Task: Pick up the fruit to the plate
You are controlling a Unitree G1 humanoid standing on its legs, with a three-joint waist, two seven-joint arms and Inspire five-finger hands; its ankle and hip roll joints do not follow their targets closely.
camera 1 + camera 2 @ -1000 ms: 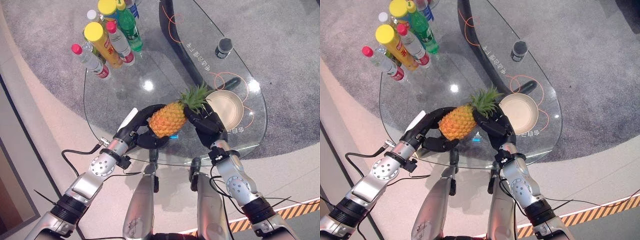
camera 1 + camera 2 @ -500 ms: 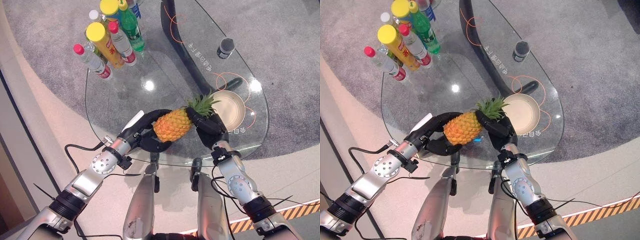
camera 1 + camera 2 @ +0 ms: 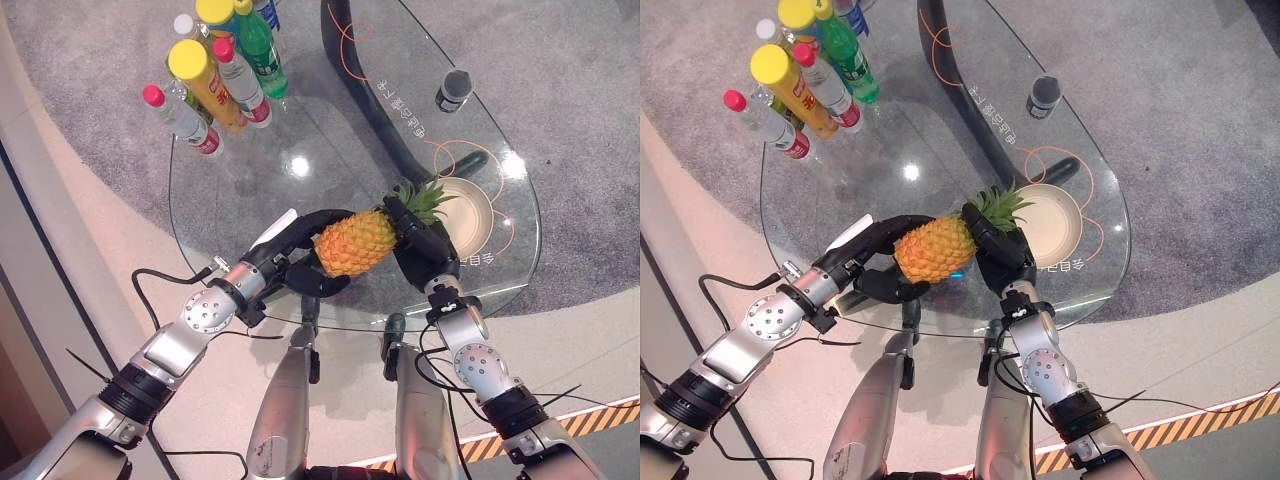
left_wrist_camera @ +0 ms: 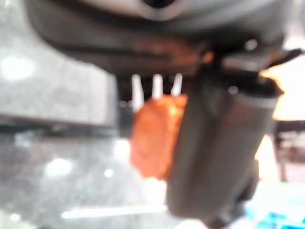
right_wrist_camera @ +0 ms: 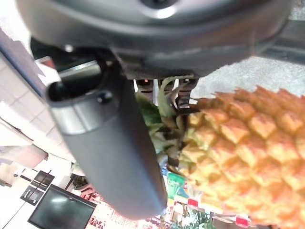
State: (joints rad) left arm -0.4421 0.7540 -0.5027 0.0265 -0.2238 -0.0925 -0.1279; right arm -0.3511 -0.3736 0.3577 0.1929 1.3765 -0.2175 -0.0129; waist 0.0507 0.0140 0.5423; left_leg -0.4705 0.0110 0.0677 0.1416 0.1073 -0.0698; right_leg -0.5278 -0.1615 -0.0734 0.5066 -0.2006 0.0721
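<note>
An orange pineapple [image 3: 357, 241] with a green leafy crown hangs above the glass table [image 3: 250, 190], lying on its side with the crown toward the plate. My left hand [image 3: 290, 255] is curled round its base end and my right hand [image 3: 425, 250] is curled round its crown end. In the right wrist view the pineapple [image 5: 238, 162] fills the space beside my thumb [image 5: 109, 148]. The cream plate [image 3: 475, 215] sits on the table just right of the crown, partly hidden by leaves.
Several bottles [image 3: 215, 75] stand together at the table's far left. A dark cup [image 3: 452, 90] sits at the far right edge. The table's near edge [image 3: 340, 325] runs just below my hands. Grey carpet lies beyond the table, with pale floor on its near side.
Both hands have carried the pineapple to the right, so its crown now overlaps the plate's left rim. The view has shifted slightly.
</note>
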